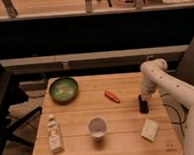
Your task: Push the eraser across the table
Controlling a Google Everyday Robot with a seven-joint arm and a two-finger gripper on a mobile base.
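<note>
The gripper (143, 96) points straight down near the right edge of the table (123, 117), about midway between the far and near edges. Its tip is at or just above the wood. I cannot tell how far open it is, and nothing shows in its hold.

The eraser (150, 130), which I take to be the pale block, lies toward the near right corner. It sits just on the near side of the gripper and apart from it.

By my reading the step in hand is the approach, and the push itself has not begun. The next move calls for bringing the gripper low against one side of the eraser, then sweeping it flat over the wood. The open stretch toward the left edge has a cup (97, 127) in the way, so the line of the push needs choosing with care.

The white arm (155, 75) comes in from beyond the right edge, rises to a bent elbow over the far right corner, then drops steeply to the gripper.

Also on the table are a green bowl (63, 89) near the far left corner, a bottle (54, 133) lying by the left edge and a small red thing (112, 96) near the middle.
</note>
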